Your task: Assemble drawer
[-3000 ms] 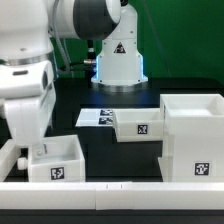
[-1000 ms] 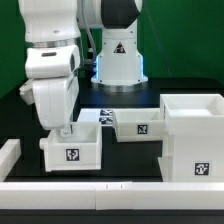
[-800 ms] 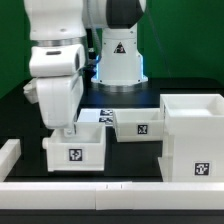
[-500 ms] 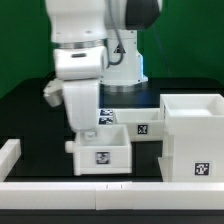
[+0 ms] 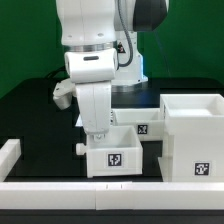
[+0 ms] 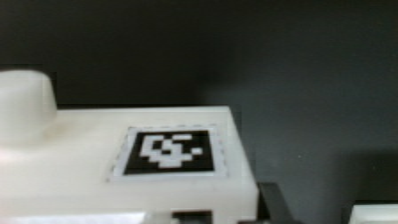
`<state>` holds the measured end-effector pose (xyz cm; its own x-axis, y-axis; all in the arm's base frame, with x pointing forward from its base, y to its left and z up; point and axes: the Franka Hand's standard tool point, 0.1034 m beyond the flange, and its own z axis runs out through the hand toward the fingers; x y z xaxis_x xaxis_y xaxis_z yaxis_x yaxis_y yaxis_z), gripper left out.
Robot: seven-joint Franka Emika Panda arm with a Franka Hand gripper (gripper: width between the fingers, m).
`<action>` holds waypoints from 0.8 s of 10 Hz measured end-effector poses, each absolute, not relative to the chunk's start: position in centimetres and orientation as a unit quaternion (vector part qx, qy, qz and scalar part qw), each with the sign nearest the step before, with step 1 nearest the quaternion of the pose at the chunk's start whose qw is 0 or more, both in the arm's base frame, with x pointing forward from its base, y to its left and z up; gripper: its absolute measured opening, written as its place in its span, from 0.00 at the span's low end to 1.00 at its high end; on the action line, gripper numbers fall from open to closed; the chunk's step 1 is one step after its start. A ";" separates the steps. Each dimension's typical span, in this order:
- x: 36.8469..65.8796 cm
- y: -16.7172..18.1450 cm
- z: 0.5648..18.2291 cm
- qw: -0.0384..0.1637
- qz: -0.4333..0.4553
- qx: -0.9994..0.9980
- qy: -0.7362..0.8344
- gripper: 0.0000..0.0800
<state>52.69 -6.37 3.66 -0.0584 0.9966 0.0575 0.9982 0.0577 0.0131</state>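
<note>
You see the fingers point(image 5: 99, 130) clenched almost fully together on the thin far wall of the small tray point(image 5: 128, 166). They hold it from above, at the left end of that wall. I judge the grip is on the rim because the wall is narrow enough for the fingers, and because this leaves the tray's body free to meet the housing point(image 5: 195, 140).

The tray is at the near middle of the bench point(image 5: 35, 110), just behind the low rail point(image 5: 60, 188). Its right end is close beside the left wall of the housing, which stands at the near right. Its tagged face point(image 5: 113, 159) looks to the near side. The second tray point(image 5: 146, 126) sits further back, between the arm and the housing, probably waiting for its turn.

Several things stay unclear. You cannot tell whether the held tray is lifted or rests on the bench, though its bottom edge shows above the rail. You can tell that it does not yet touch the housing. The arm covers part of the tagged sheet left of the second tray and the bench behind it. The wrist view is blurred and very close. It gives mainly a white surface with a tag point(image 6: 173, 152) and a rounded white shape point(image 6: 25, 100) beside it, perhaps a knob. A dark fingertip shows at the bottom, beside the tray's corner.
</note>
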 end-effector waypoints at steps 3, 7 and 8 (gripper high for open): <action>53.7 -3.3 3.9 0.014 -0.028 -0.700 -0.713 0.05; 53.7 -1.6 3.6 0.019 -0.028 -0.695 -0.718 0.05; 53.7 -1.3 3.6 0.019 -0.028 -0.695 -0.718 0.05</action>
<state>53.71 -1.29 3.55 -0.0323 0.9973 0.0657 0.9994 0.0315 0.0140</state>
